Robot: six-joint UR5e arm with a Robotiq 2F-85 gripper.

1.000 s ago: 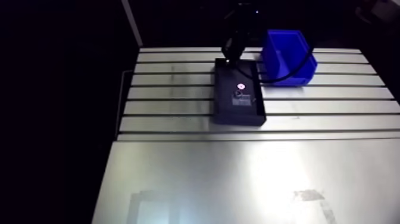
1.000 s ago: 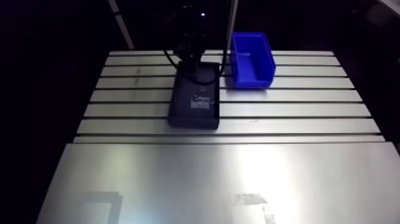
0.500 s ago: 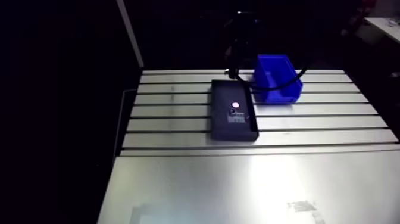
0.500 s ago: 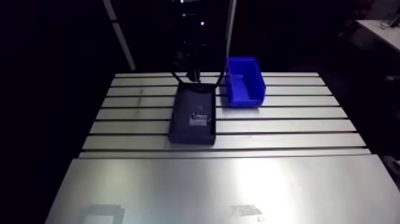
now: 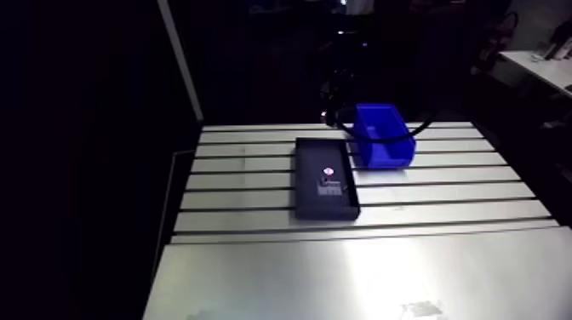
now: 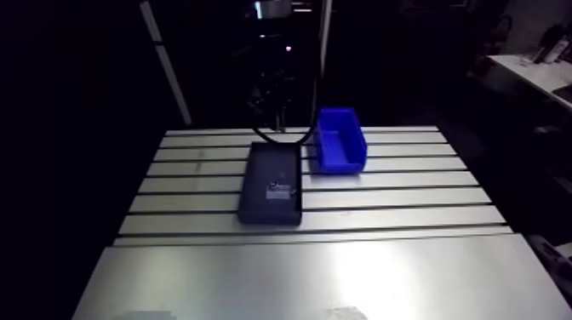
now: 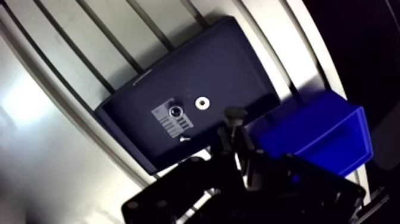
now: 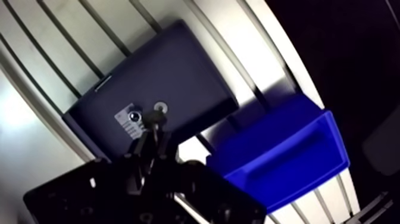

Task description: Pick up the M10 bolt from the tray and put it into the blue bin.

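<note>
Jaws: clamped on the M10 bolt, which sits between the two fingers with its dark head standing proud of the tips. In the wrist view the bolt is clear of the tray, and its head shows over the tray floor near the edge that faces the blue bin.

Tray: dark, rectangular, lying flat on the slotted part of the tabletop with its long sides across the slots, nearer the far edge than the near one. Contents noted: a pale label on the floor, a small round part with a bright ring resting on that label, a light washer just beside it on the bare floor, and a small pale fleck near the label's edge, too small to identify.

Blue bin: upright on the slotted section, just beside the tray's far right corner. Whether the two touch cannot be determined. Its open interior shows blue walls and floor.
</note>
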